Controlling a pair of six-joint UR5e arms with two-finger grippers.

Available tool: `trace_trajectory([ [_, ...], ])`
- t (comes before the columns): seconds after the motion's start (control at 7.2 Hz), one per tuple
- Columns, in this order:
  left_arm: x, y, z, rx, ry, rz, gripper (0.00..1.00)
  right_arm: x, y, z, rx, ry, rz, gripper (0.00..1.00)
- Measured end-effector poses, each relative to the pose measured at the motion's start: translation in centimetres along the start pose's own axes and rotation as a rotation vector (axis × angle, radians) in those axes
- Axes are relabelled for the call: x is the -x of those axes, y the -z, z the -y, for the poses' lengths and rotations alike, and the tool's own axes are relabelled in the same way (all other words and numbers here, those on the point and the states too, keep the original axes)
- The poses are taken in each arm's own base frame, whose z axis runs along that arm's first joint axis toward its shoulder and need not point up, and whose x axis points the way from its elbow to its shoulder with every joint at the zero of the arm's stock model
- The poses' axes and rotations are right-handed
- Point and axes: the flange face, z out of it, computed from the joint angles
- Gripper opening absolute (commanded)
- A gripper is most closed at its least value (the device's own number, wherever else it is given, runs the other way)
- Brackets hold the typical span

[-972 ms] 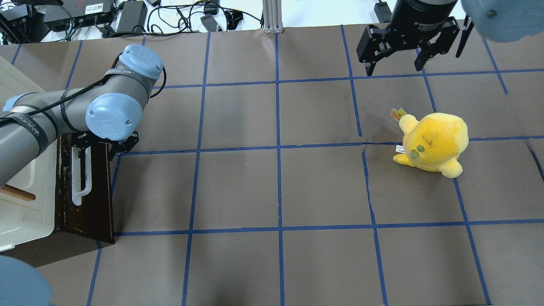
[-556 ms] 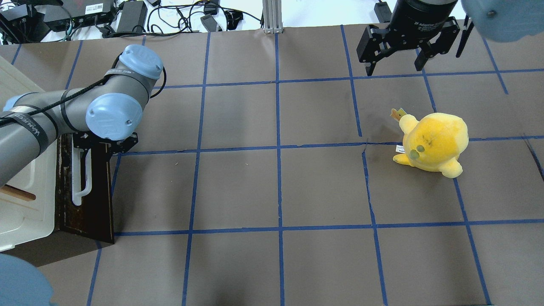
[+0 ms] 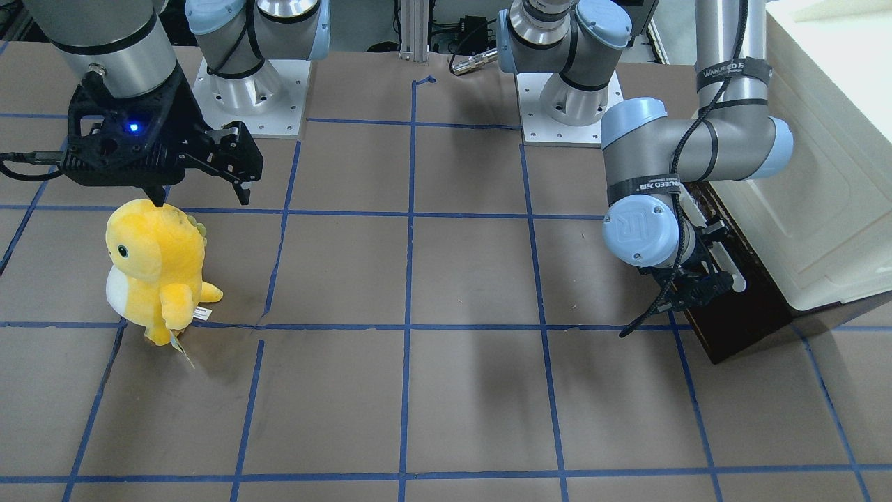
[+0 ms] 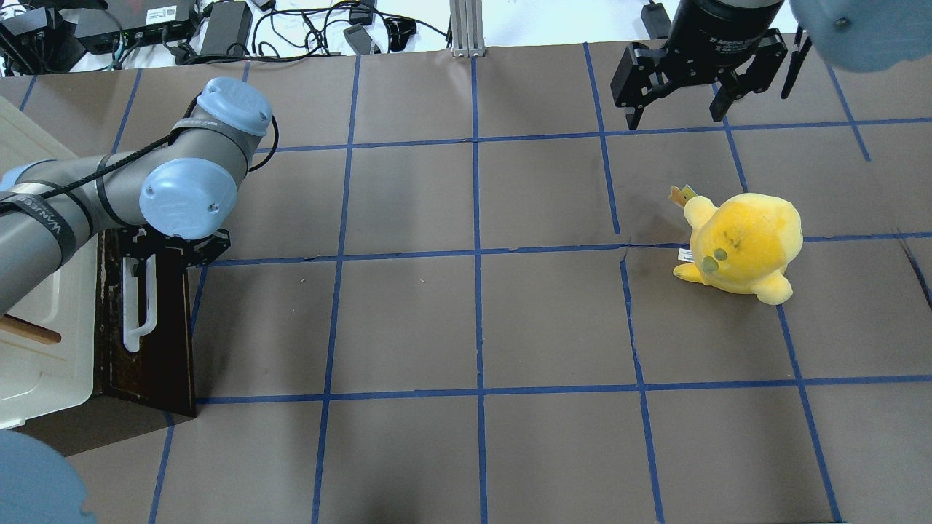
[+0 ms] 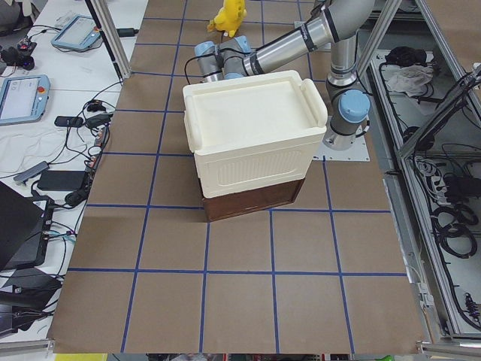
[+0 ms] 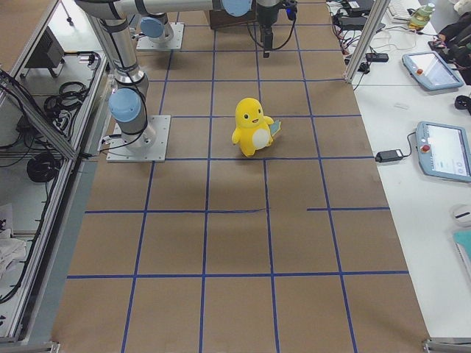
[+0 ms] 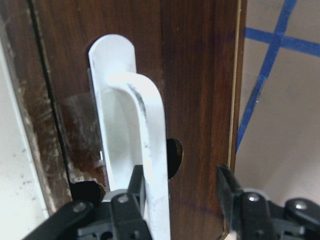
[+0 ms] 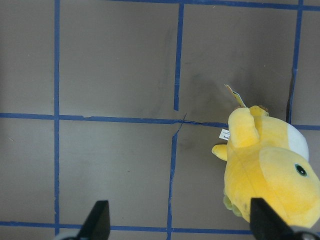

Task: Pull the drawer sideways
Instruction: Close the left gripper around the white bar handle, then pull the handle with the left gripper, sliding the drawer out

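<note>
A dark brown drawer sits under a cream cabinet at the left edge of the tabletop. The left hand is spread open around the drawer's white handle, the bar just beside one finger. The right hand hangs wide open near the far right corner, beyond a yellow plush toy.

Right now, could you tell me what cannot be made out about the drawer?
Left-end view: the cabinet hides the drawer front and the left gripper.
Overhead: the left arm covers the handle's far end.
Wrist view: the bottom edge cuts the handle off.
</note>
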Motion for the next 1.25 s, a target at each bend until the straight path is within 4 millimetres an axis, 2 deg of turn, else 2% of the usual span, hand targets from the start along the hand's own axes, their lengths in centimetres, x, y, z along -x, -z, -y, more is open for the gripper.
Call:
trace_trajectory([
  [0.42, 0.33, 0.21, 0.21, -0.002, 0.003, -0.004, 0.27, -0.01, 0.0, 0.0, 0.0, 0.0, -0.001, 1.0],
  [0.56, 0.48, 0.36, 0.22, -0.005, 0.002, -0.005, 0.04, -0.01, 0.0, 0.0, 0.0, 0.0, -0.001, 1.0],
  [0.69, 0.64, 0.49, 0.15, -0.006, 0.001, -0.005, 0.0, -0.01, 0.0, 0.0, 0.0, 0.0, -0.001, 1.0],
  [1.25, 0.95, 0.65, -0.18, 0.01, -0.005, 0.004, 0.0, 0.0, 0.0, 0.0, 0.0, 0.0, 0.0, 1.0],
])
